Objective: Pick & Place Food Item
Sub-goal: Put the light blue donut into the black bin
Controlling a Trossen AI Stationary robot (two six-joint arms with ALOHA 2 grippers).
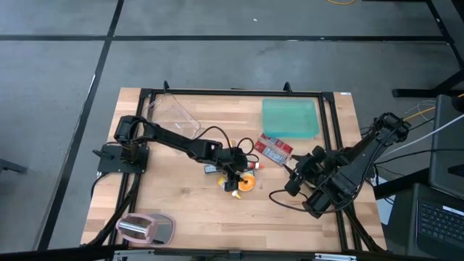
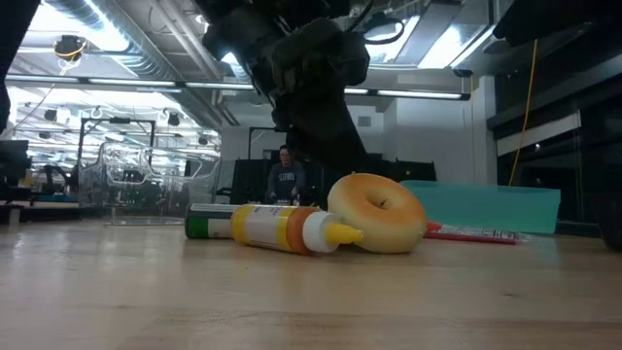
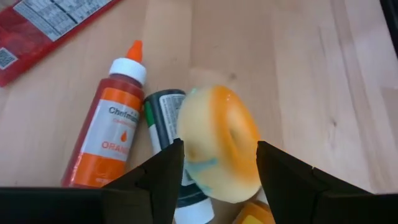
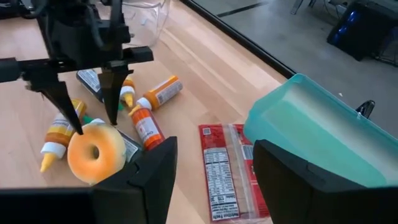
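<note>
A glazed orange doughnut (image 3: 217, 146) lies in the middle of the table, propped at a tilt against a lying bottle (image 2: 277, 228). It also shows in the low view (image 2: 377, 212) and the right wrist view (image 4: 96, 152). My left gripper (image 3: 221, 168) is open and slants down over the doughnut, one finger on each side of it (image 4: 114, 115). My right gripper (image 4: 214, 186) is open and holds nothing. It hovers to the right of the doughnut (image 1: 293, 177), above the table. My left gripper has its fingertips (image 4: 78, 127) at the doughnut's upper rim (image 4: 93, 129), coming from above at a slant. I cannot tell whether they touch it.
Several small bottles lie around the doughnut, among them an orange one (image 3: 109, 134) and a dark green one (image 3: 163, 115). A red packet (image 1: 274, 150) lies to the right, with a teal tray (image 1: 290, 117) behind it. A clear container (image 1: 172, 112) stands far left and a metal appliance (image 1: 145, 228) near left.
</note>
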